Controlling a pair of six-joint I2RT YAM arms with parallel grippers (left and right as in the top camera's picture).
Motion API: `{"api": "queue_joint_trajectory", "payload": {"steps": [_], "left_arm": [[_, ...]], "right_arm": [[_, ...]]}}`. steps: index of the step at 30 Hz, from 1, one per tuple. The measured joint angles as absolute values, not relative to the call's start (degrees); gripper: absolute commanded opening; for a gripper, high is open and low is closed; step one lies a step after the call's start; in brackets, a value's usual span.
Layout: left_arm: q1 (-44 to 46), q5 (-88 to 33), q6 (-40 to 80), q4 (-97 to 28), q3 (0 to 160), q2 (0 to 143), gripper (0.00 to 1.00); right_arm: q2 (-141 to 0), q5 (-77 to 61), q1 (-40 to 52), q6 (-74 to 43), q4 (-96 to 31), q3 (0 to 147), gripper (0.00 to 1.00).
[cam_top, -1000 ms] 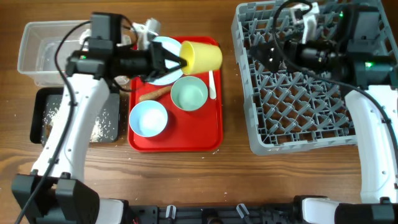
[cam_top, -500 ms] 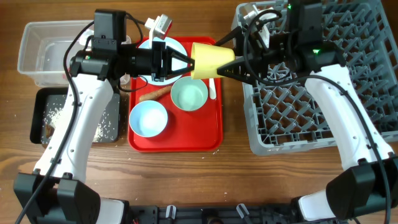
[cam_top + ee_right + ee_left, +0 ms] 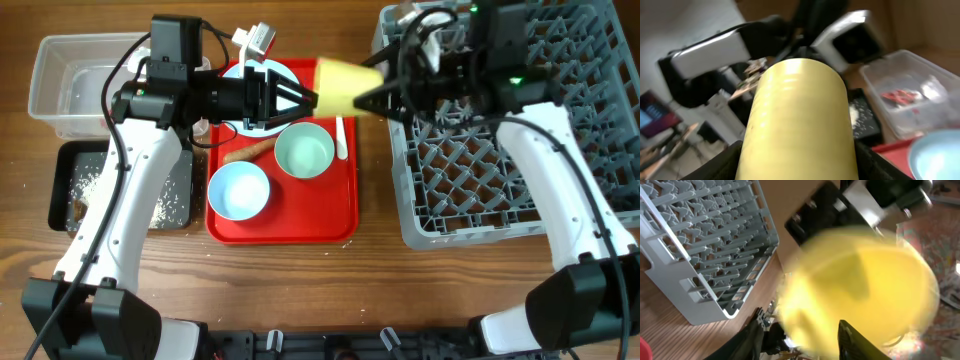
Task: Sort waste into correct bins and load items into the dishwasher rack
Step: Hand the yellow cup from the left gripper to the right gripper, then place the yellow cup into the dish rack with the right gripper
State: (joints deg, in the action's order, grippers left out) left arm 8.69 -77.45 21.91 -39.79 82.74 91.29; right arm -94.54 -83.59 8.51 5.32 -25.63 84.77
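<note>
**A:** Jaws first. The right gripper is clamped across the cup, with a finger on each side in its wrist view. The left gripper has its fingers about half open, just at the cup's other end.

**B:** Where's the cup?

**A:** In the air, lying sideways between the two arms, above the edge of the red tray and beside the rack.

**B:** How should the handover finish?

**A:** I'd pull the left arm straight back before the right one swings, so no finger clips the cup. Then turn it mouth-down over free pegs and let go only once it's resting.
</note>
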Motion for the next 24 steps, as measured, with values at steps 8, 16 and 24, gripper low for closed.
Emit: {"api": "queue_joint_trajectory", "payload": {"steps": [8,16,24], "left_arm": [[8.7,-54.3,21.7,-48.8,82.8,91.3,0.54],[8.7,-21.9,21.7,-53.7,82.8,91.3,0.57],[8.7,-17.6,21.7,-53.8,82.8,91.3,0.58]], "right_arm": [[-93.2,-41.2,2.2,-4.9,-48.4,85.1,0.54],[-87.7,-10.8,3.1,-14.2,-83.9,91.2,0.54],[-88.3,-5.7,6.9,-18.6,-78.2,76.1,0.56]]}}
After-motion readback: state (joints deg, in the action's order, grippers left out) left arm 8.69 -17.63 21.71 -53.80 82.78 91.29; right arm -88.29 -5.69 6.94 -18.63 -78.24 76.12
